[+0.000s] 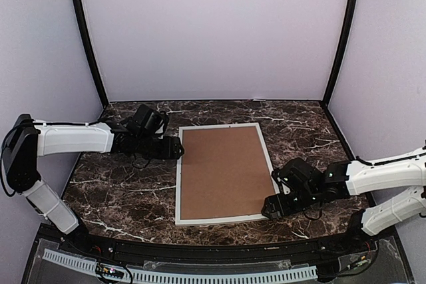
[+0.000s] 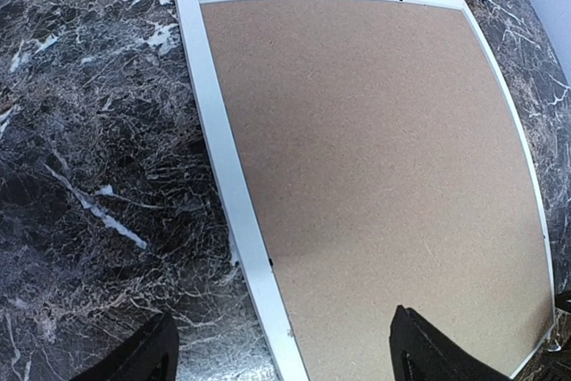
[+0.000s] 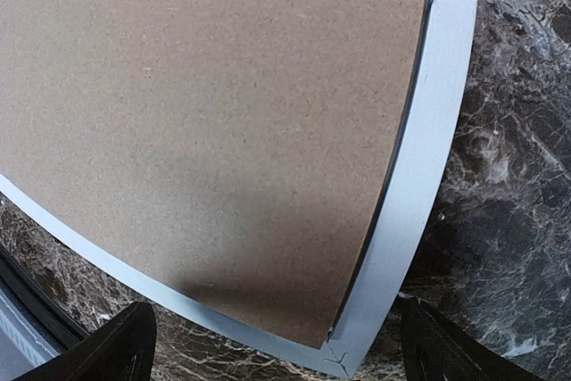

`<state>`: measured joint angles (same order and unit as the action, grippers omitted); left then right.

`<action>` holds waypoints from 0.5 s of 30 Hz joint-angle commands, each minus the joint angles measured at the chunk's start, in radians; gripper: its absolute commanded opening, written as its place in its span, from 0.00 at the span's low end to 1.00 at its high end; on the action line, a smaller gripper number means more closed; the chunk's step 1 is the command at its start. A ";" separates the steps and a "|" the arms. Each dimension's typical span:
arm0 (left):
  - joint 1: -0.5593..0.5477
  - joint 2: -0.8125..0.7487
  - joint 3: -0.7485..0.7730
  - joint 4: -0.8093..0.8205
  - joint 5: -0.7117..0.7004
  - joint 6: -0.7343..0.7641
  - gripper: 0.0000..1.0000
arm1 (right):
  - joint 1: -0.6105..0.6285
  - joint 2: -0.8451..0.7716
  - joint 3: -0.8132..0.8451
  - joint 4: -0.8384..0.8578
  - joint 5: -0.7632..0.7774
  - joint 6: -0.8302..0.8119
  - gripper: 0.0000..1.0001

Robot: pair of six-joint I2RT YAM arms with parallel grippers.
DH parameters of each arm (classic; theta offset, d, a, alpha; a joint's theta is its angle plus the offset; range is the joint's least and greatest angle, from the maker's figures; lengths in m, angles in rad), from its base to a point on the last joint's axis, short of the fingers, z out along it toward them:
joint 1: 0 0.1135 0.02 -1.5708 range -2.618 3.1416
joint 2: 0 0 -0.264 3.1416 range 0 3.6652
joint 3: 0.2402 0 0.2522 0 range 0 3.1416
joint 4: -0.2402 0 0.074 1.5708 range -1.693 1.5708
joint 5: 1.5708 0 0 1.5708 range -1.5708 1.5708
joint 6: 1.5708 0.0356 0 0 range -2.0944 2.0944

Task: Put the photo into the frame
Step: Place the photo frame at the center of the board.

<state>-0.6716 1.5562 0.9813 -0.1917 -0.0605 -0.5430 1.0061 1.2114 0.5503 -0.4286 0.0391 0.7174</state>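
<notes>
While left gripper (image 2: 281,359) gapes, frame (image 2: 210,131) just beside

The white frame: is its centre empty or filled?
Filled. A brown cardboard sheet lies flat inside the white frame, covering its whole centre. What lies under the sheet cannot be told.

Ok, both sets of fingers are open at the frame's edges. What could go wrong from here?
1. The brown cardboard sheet fills the frame and the photo is out of sight, so its seating cannot be checked.
2. The left fingers hang open higher up by the frame's left side, and the right fingers hang open close over a corner; a low retreat could nudge the frame across the table.
</notes>
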 commanded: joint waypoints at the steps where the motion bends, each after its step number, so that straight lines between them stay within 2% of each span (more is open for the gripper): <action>1: 0.001 0.002 0.008 -0.012 0.018 -0.003 0.84 | 0.024 -0.002 -0.026 0.020 0.060 0.037 0.96; 15: 0.001 0.000 -0.014 0.004 0.026 -0.011 0.84 | 0.030 0.061 0.001 0.023 0.087 0.030 0.92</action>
<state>-0.6716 1.5604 0.9810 -0.1909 -0.0414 -0.5503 1.0279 1.2484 0.5388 -0.4141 0.1074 0.7399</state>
